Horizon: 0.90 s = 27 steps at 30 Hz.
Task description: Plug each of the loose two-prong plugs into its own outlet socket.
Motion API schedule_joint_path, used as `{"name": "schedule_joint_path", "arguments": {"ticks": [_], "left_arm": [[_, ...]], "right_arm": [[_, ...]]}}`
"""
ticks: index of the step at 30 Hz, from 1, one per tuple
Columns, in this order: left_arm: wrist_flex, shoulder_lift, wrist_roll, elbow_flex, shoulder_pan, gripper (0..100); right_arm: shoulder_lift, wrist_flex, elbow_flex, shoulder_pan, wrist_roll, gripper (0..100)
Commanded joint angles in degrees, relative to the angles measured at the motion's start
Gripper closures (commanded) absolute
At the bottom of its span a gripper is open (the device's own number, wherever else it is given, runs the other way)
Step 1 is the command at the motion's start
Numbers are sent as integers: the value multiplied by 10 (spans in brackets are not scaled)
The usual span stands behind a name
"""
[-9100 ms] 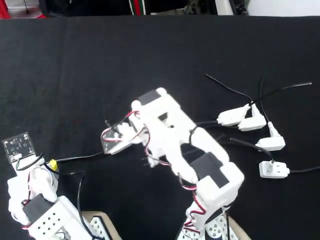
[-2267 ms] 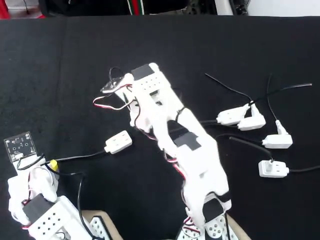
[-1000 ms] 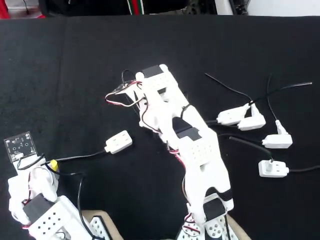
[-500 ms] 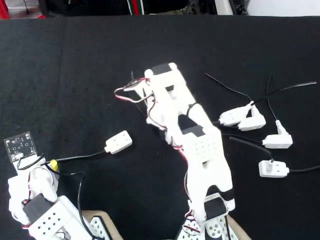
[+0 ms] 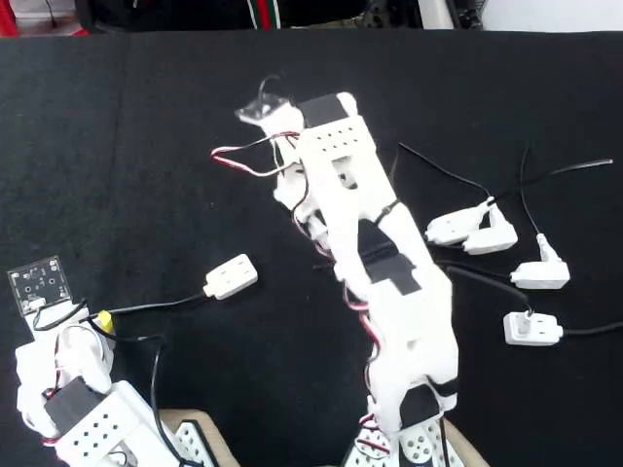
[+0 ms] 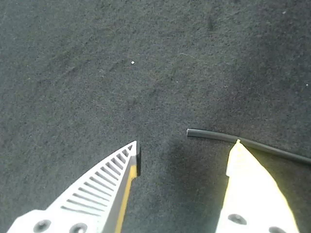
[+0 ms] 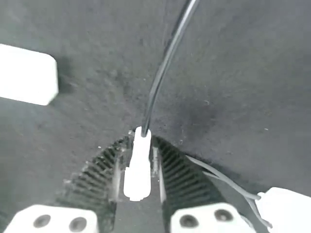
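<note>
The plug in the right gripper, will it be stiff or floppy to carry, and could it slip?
The plug looks small and rigid, so probably light. Its thin black cord curves away over the cloth, so it will likely flop and drag. The right gripper pinches only the plug's narrow sides, so a tug on the cord might twist it.

Light was even and diffuse. The black table cloth (image 5: 146,146) read dull and dark. The white arm (image 5: 419,331) and the gripped plug (image 7: 137,170) glared pale. Soft shadows lay beside the cable (image 7: 165,73).
</note>
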Motion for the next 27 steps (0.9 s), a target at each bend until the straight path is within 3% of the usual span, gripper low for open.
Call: {"name": "schedule_joint_path", "arguments": {"ticks": [1,10,22,27], "left_arm": [[2,-3,-5,10,6,707],[2,-3,-5,10,6,707],[2,-4,-5,10,12,707],[0,-4,-6,10,61,707]], "right_arm": [[-78,15,-24,-31,-54,986],[-221,-64,65,-73,-133,986],[-605,-309,480,-72,-142,986],[-733,-462,672,-114,-219,986]]}}
